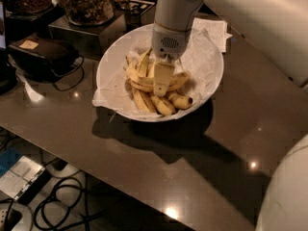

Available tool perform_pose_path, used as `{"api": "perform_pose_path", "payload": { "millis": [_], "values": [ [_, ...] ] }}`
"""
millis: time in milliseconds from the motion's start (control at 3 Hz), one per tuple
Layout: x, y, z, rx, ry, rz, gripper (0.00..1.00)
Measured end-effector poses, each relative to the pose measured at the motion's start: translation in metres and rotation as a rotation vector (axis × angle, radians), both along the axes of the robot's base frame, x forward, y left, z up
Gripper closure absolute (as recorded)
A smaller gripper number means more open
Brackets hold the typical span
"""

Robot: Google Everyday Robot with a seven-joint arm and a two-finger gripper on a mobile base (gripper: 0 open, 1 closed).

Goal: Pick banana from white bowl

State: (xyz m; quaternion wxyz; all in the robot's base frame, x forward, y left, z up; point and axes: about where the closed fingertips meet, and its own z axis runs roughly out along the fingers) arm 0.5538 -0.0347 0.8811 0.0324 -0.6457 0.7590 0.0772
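The white bowl [207,57], wide and lined with crumpled white paper, sits on the dark table and holds several bananas. The curved, speckled yellow banana [179,81] lies across the middle of the pile, with straighter bananas [161,105] in front of it. My gripper [162,80] hangs from the white wrist [171,28] straight down into the bowl. It sits low on the middle of the curved banana and hides part of it.
Glass jars of dark snacks [86,4] stand on a dark box behind the bowl. A black case with a cable [45,54] lies at the left. White paper [211,30] lies behind the bowl. My white arm [250,28] fills the upper right. Cables [57,201] lie on the floor below the table edge.
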Motion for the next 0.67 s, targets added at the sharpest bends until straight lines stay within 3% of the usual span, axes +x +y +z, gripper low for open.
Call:
{"api": "perform_pose_path", "payload": {
  "millis": [333, 667],
  "values": [
    [-0.0002, 0.0000, -0.0068, -0.003, 0.017, -0.001, 0.49],
    [-0.0020, 0.0014, -0.0073, -0.008, 0.011, 0.012, 0.68]
  ]
}}
